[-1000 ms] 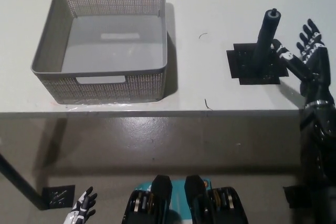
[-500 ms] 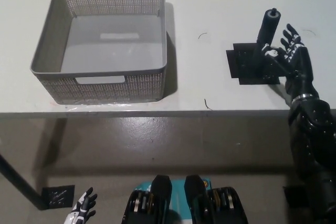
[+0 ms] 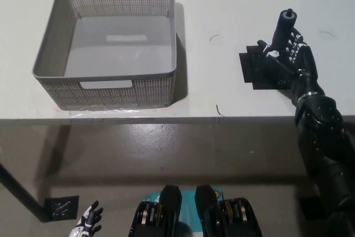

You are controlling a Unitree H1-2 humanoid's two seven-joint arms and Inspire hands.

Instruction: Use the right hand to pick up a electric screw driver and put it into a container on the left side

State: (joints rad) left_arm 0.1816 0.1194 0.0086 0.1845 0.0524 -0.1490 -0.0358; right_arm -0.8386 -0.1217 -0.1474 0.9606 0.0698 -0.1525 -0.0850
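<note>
Screwdriver, a dark cylindrical electric one, stands upright on a black square mat at the right of the white counter. Fingers of the black right hand are still open around its lower body, touching it, but the grip is not yet closed. The black right arm runs from the hand down over the counter edge to the bottom right. The grey perforated plastic basket, with cut-out handles, sits well apart at the left of the counter, nothing visible inside. The white left hand hangs low at the bottom left, below the counter, fingers spread, holding nothing.
</note>
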